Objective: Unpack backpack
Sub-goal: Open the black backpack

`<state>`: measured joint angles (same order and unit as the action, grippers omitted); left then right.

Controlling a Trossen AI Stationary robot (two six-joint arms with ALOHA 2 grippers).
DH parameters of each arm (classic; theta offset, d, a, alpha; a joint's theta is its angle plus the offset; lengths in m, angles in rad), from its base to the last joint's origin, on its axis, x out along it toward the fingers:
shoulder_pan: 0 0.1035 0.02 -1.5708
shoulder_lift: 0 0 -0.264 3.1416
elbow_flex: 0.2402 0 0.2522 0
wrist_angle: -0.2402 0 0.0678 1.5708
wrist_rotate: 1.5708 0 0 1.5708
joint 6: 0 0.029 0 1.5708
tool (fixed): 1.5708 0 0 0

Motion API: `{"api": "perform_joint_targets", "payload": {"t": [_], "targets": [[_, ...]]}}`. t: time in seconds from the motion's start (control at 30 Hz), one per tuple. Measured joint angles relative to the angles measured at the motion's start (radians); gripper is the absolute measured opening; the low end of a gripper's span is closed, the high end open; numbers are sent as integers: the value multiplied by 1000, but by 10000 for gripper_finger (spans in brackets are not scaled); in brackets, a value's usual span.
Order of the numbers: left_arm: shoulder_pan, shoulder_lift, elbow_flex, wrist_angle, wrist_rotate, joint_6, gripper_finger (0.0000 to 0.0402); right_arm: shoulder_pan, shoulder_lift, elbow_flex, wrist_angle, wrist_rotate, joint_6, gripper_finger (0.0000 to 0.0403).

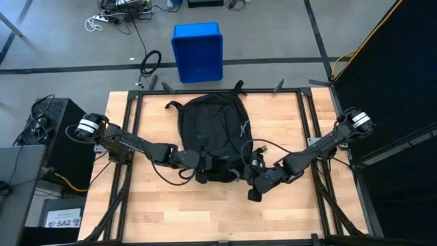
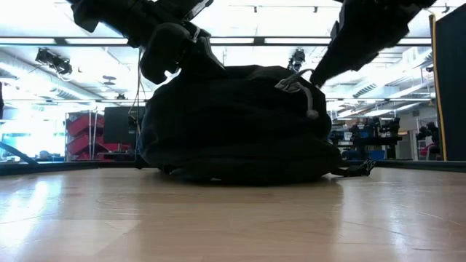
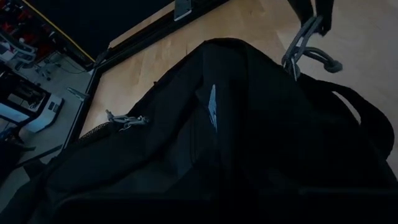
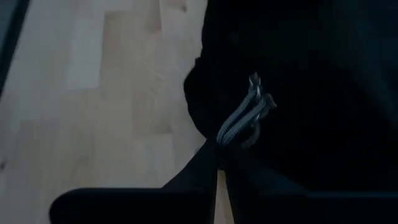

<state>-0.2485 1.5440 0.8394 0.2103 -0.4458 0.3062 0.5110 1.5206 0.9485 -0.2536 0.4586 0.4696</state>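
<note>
While backpack [image 1: 212, 133] lies mid-table | tools flank near edge | sides open

- The left arm is stretched inward, its left gripper [image 1: 202, 161] held closed low over the table.
- The right gripper [image 1: 257, 179] is pinched closed, its arm angled inward.

From above, the left gripper [image 1: 198, 161] and the right gripper [image 1: 257, 179] both press into the near edge of the backpack [image 1: 212, 126], black against black, so their fingertips cannot be picked out. What lies inside the backpack is hidden. At bench height both arms are cut off by the top edge. The right wrist view is blurred: a grey zipper cord [image 4: 245, 121] shows, its end pinched between the right gripper's fingertips.
</note>
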Motion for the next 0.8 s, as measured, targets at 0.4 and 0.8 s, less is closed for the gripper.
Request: {"api": "perform_joint_targets", "payload": {"t": [0.4, 0.8], "targets": [[-13, -9, 0, 62, -5, 61, 82, -36, -36, 0, 190, -1, -176, 1], [-56, -9, 0, 136, 41, 72, 191, -58, -36, 0, 190, 0, -178, 0]]}}
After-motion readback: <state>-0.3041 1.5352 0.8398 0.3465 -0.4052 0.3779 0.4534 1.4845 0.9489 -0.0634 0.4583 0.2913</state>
